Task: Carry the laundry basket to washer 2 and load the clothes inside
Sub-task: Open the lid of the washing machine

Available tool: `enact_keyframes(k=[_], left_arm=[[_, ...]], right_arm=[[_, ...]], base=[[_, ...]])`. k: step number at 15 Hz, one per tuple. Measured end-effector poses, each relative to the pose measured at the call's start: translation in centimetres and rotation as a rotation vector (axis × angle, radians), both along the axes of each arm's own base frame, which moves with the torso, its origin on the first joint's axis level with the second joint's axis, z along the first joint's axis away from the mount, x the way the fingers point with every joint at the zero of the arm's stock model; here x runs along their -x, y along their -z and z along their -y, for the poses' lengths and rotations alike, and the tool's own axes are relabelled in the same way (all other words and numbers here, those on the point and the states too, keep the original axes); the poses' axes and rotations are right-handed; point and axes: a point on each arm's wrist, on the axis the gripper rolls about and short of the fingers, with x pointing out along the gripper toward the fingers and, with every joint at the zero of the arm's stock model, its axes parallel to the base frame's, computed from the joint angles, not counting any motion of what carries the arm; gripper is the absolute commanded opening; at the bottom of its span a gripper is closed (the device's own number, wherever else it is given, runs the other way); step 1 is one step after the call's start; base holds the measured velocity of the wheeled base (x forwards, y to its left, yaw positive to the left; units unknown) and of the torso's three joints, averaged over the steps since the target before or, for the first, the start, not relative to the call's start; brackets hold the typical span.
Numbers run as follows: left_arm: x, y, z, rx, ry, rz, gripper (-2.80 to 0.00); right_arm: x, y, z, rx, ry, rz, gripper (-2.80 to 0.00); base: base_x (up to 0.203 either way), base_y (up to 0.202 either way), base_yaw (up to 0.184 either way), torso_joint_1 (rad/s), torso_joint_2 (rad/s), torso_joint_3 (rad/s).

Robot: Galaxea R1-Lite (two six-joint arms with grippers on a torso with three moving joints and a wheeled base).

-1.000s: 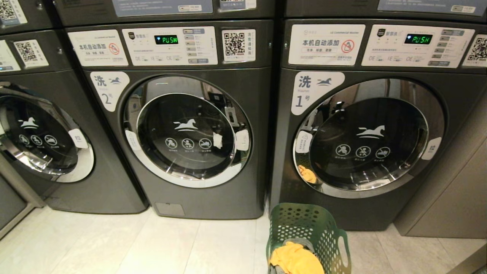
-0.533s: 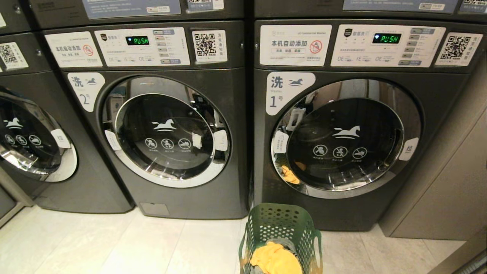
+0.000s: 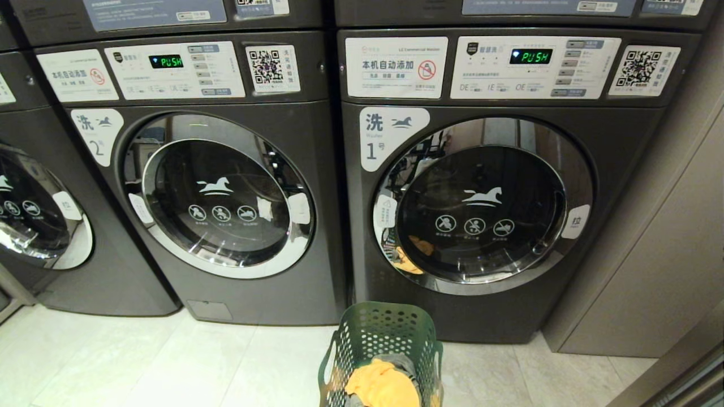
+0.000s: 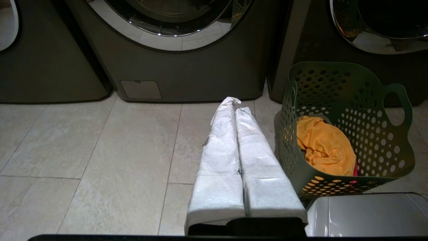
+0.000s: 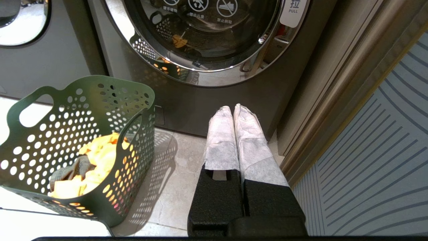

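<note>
Sliding rightward, the head camera now has washer 1 (image 3: 481, 203) right of centre; washer 2 (image 3: 218, 192) sits at ten o'clock. The laundry basket (image 3: 379, 350) stands at six o'clock on the floor, ungrasped. Left gripper (image 4: 235, 107) and right gripper (image 5: 233, 110) fingers are clenched, empty.

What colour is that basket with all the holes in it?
Dark green. The laundry basket shows best in the left wrist view, with yellow-orange clothes inside.
</note>
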Motion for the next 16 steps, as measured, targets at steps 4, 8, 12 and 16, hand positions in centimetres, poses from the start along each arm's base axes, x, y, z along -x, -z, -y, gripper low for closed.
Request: enact_keyframes(k=[4,8,12,16], left_arm=[[0.0,0.0,0.0,0.002,0.002,0.000,-2.80],[0.0,-0.1,0.0,-0.006,0.008,0.005,-2.80],[0.6,-4.1,0.0,0.030,0.018,0.076,-2.80],[-3.0,-14.2,0.1,0.206,0.044,0.050,-2.80]], right_arm=[[0.0,0.0,0.0,0.000,0.000,0.001,-2.80],[0.0,0.0,0.0,0.000,-0.001,0.000,-2.80],[0.0,0.0,0.0,0.007,-0.001,-0.001,-2.80],[0.0,0.0,0.0,-0.004,0.001,-0.001,-2.80]], base=[[0.000,0.000,0.000,0.000,0.00,0.000],[0.000,0.000,0.000,0.000,0.00,0.000],[0.000,0.000,0.000,0.000,0.00,0.000],[0.000,0.000,0.000,0.000,0.00,0.000]])
